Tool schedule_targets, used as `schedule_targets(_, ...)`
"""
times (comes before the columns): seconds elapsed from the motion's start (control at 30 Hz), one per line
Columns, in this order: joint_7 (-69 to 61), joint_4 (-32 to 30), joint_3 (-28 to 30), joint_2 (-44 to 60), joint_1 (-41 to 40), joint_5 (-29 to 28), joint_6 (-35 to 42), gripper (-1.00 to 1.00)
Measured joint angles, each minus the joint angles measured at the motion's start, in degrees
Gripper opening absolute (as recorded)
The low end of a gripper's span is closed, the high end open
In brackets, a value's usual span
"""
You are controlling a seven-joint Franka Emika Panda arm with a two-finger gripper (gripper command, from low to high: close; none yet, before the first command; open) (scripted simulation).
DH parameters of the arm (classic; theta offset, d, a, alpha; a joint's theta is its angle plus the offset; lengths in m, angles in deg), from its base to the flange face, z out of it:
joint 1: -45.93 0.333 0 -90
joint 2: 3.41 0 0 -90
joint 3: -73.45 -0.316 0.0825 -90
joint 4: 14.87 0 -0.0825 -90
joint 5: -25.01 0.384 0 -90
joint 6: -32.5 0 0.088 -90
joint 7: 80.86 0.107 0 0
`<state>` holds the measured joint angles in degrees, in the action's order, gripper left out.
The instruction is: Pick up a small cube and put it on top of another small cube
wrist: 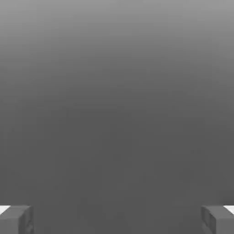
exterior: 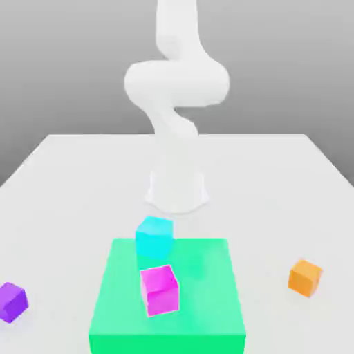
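Note:
The small orange cube (exterior: 305,277) rests on the white table at the exterior view's right, with nothing touching it. A purple cube (exterior: 12,301) of similar size sits near the exterior view's left edge. A magenta cube (exterior: 160,290) stands on the green slab (exterior: 200,304), and a cyan cube (exterior: 153,236) sits at the slab's far edge. In the hand view my gripper (wrist: 117,220) is open, its two grey fingertips (wrist: 16,220) set wide apart with nothing between them, facing plain grey background.
The arm's white base (exterior: 177,188) stands just behind the green slab, and its links (exterior: 176,83) rise above it. The white table (exterior: 83,187) spreads around the slab on both sides.

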<state>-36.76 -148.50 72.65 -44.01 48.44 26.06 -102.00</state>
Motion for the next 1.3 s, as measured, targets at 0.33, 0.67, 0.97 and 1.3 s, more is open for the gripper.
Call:
schedule_targets(0.33,-6.07,-7.48,-5.47,21.03,9.16,2.97,-10.94,0.0)
schedule_targets(0.67,-6.6,-14.89,-12.16,41.95,17.84,-1.68,-21.83,0.0)
schedule_targets(0.97,0.25,-15.25,-5.9,60.84,25.9,-12.89,-34.3,0.0)
schedule_targets(1.3,-0.44,-15.74,-7.06,58.67,24.98,-12.01,-32.57,-1.0)
